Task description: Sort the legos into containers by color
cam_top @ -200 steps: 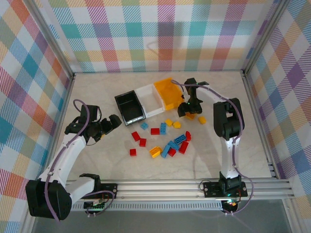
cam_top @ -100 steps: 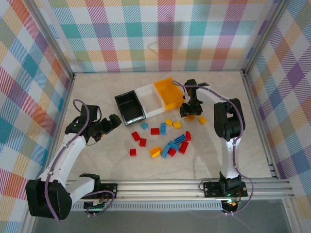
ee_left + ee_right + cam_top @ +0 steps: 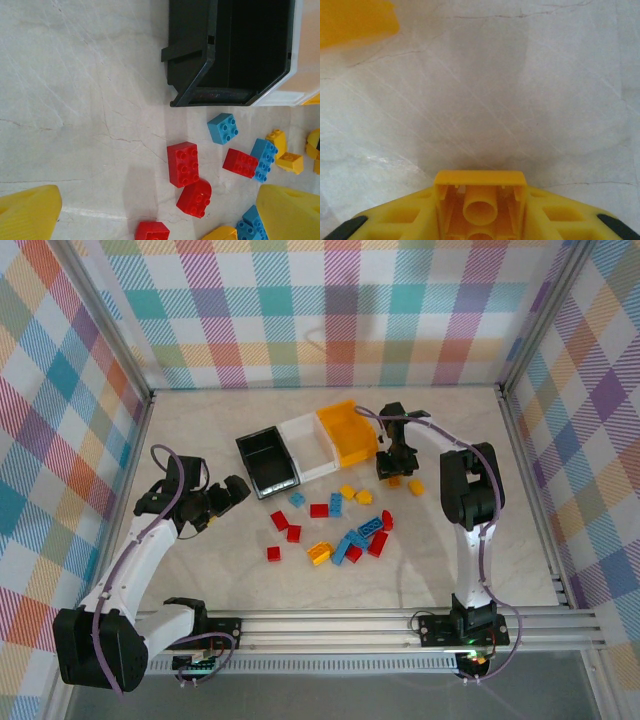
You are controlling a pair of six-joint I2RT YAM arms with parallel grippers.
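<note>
Grip is seen on a yellow brick [image 3: 480,200], which is clamped between the fingers of the right pincer [image 3: 392,468] with its hollow underside (tube and all) turned toward the wrist camera. Whether the brick is lifted clear of the surface [image 3: 200,430] cannot be told. From above, this pincer is placed just beside the near right corner of the yellow-orange bin [image 3: 350,435], which is joined in a row to the white bin [image 3: 310,445] and the black bin [image 3: 268,462]. The left pincer [image 3: 232,492] is held wide open with nothing between its fingers, near the black bin and apart from the pile. The loose bricks [image 3: 370,525], red, blue and yellow, are scattered in front of the bins.

The brick is judged to be light, stiff and not fragile, so little squeeze should be needed. Its smooth moulded walls are likely to be slippery, and a skewed pinch could let it twist or pop out. Hold is best taken on two flat opposite side walls, squarely and near the middle, and not across the studs or on a corner.
</note>
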